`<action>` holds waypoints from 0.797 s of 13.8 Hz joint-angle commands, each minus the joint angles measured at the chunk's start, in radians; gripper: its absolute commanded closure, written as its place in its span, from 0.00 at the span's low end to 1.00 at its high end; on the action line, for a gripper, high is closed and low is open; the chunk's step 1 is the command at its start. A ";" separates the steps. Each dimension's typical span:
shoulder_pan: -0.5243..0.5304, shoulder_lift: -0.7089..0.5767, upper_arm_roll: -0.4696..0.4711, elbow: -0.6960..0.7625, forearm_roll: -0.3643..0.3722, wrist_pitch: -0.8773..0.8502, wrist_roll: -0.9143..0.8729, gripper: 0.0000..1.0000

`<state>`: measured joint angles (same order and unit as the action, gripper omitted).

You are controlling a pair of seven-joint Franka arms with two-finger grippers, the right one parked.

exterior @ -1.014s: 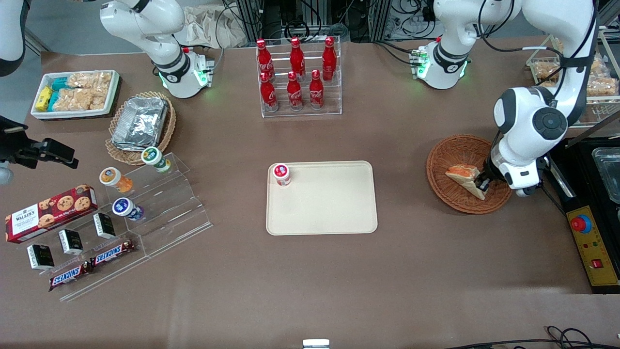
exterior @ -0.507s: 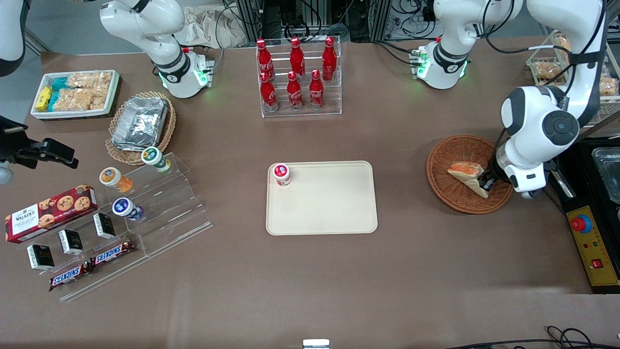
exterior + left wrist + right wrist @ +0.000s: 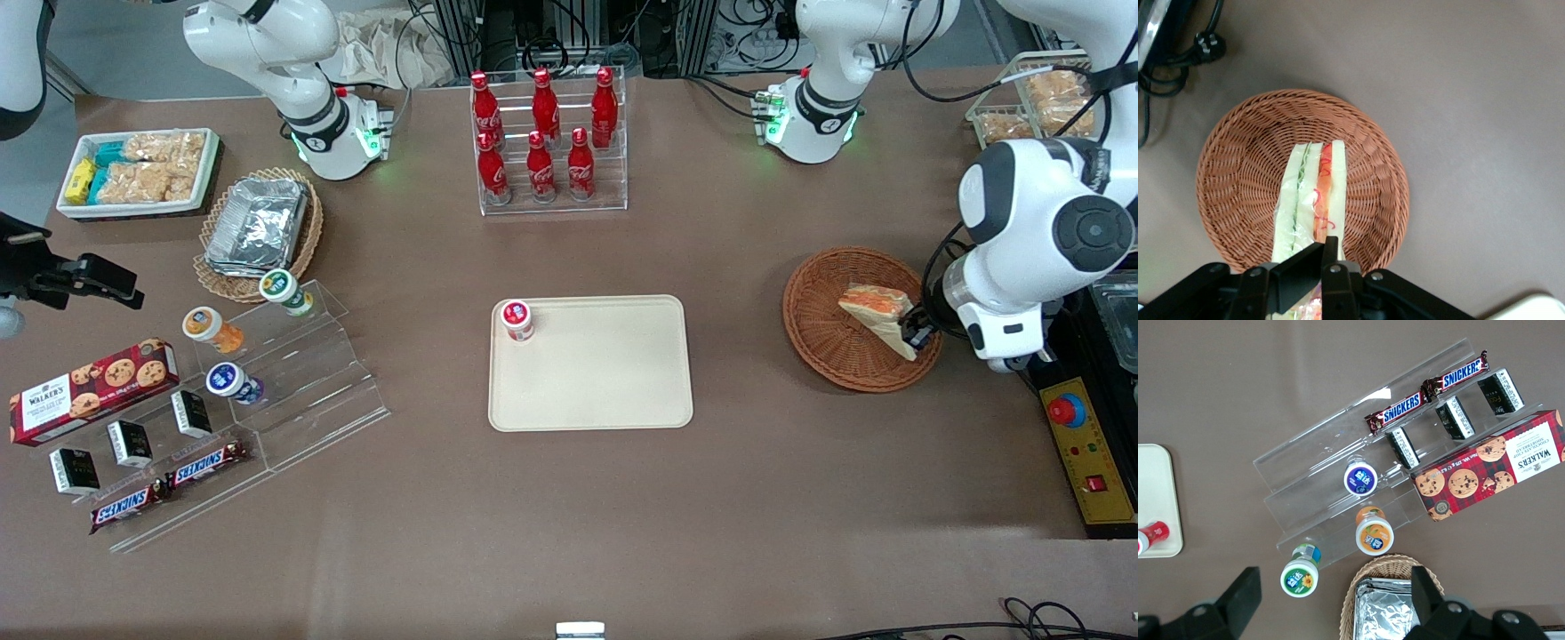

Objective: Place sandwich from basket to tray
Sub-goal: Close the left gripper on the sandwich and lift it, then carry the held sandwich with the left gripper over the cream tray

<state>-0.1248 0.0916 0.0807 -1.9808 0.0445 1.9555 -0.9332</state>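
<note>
The sandwich (image 3: pixel 874 313), a wedge of white bread with orange-red and green filling, hangs over the reddish-brown woven basket (image 3: pixel 805 302) toward the working arm's end of the table. My left gripper (image 3: pixel 916 336) is shut on the sandwich's narrow end. In the left wrist view the sandwich (image 3: pixel 1310 200) runs out from between the black fingers of the gripper (image 3: pixel 1315 267), with the basket (image 3: pixel 1385 180) below it. The cream-beige tray (image 3: pixel 605 373) lies flat at the table's middle, well apart from the basket; one of its corners (image 3: pixel 1531 308) shows in the wrist view.
A small red-lidded cup (image 3: pixel 516 318) stands on a corner of the tray. A rack of red bottles (image 3: pixel 547 142) stands farther from the camera than the tray. A yellow-faced control box with a red button (image 3: pixel 1089 444) lies beside the basket. Snack shelves (image 3: pixel 267 391) lie toward the parked arm's end.
The left arm has risen and drawn back toward its own end of the table. The sandwich has come up with it, still over the basket.
</note>
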 commanded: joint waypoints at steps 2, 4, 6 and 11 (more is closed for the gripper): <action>-0.001 0.011 -0.070 0.129 -0.005 -0.116 0.050 1.00; -0.003 0.025 -0.136 0.195 -0.003 -0.162 0.065 1.00; -0.003 0.048 -0.218 0.255 -0.003 -0.178 0.056 1.00; -0.003 0.118 -0.401 0.303 0.001 -0.155 0.073 1.00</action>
<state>-0.1363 0.1504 -0.2682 -1.7290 0.0425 1.8101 -0.8878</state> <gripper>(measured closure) 0.952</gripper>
